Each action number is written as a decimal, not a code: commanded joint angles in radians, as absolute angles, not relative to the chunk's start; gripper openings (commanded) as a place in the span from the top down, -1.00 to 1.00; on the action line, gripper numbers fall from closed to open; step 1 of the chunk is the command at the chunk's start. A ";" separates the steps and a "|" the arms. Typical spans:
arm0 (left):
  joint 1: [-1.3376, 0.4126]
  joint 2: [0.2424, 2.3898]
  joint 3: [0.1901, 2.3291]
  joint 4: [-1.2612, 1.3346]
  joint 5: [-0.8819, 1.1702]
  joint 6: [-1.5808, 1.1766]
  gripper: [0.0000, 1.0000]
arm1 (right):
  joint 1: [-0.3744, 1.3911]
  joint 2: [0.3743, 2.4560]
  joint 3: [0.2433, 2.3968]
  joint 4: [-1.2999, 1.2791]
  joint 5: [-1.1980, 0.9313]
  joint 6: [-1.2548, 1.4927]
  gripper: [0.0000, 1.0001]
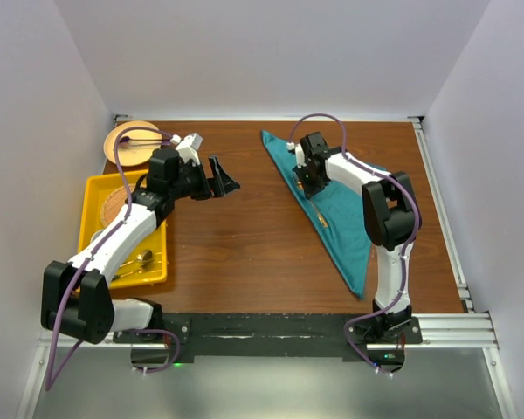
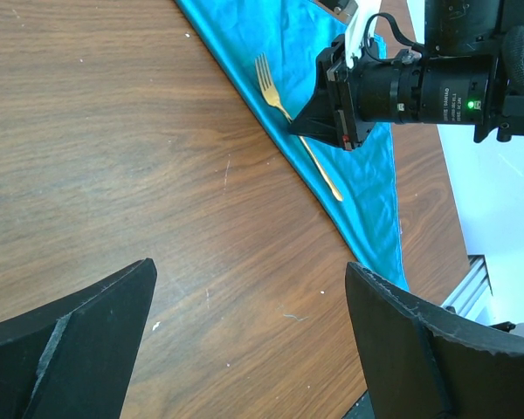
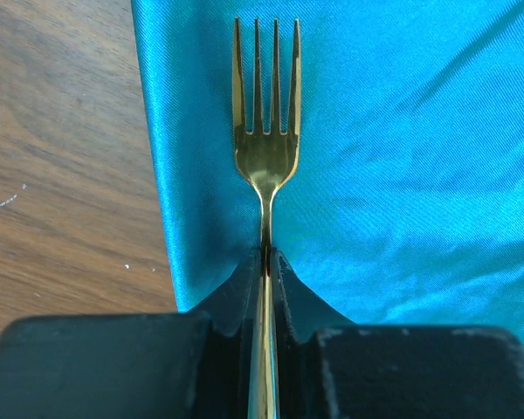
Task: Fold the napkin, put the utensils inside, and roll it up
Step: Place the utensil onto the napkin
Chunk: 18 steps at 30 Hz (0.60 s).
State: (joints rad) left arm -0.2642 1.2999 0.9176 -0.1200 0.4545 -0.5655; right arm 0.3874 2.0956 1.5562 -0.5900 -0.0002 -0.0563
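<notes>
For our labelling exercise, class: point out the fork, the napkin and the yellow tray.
fork [image 3: 266, 157]: right wrist view, on the head below the tines.
napkin [image 1: 345, 231]: top external view, on its bare lower half.
yellow tray [image 1: 105, 182]: top external view, on its far rim.

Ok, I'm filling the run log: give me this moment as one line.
napkin: folded triangle | fork: over napkin, pinched by right end effector | left end effector: open, empty
</notes>
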 commanded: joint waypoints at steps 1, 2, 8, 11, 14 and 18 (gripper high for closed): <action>-0.265 1.307 0.926 -0.081 0.479 -0.574 -0.89 | 0.394 2.080 1.583 -0.583 -0.002 -0.051 0.76; -0.265 1.312 0.934 -0.081 0.479 -0.574 -0.89 | 0.393 2.071 1.586 -0.584 -0.002 -0.043 0.73; -0.265 1.455 0.992 0.026 0.503 -0.649 -0.80 | 0.393 1.982 1.597 -0.629 0.032 0.041 0.37; -0.270 1.583 1.025 0.159 0.503 -0.744 -0.66 | 0.393 1.877 1.533 -0.609 0.064 0.118 0.24; -0.288 1.699 1.078 0.279 0.442 -0.775 -0.50 | 0.388 1.812 1.459 -0.592 0.120 0.161 0.18; -0.334 1.845 1.221 0.304 0.284 -0.715 -0.50 | 0.387 1.695 1.373 -0.569 0.123 0.195 0.17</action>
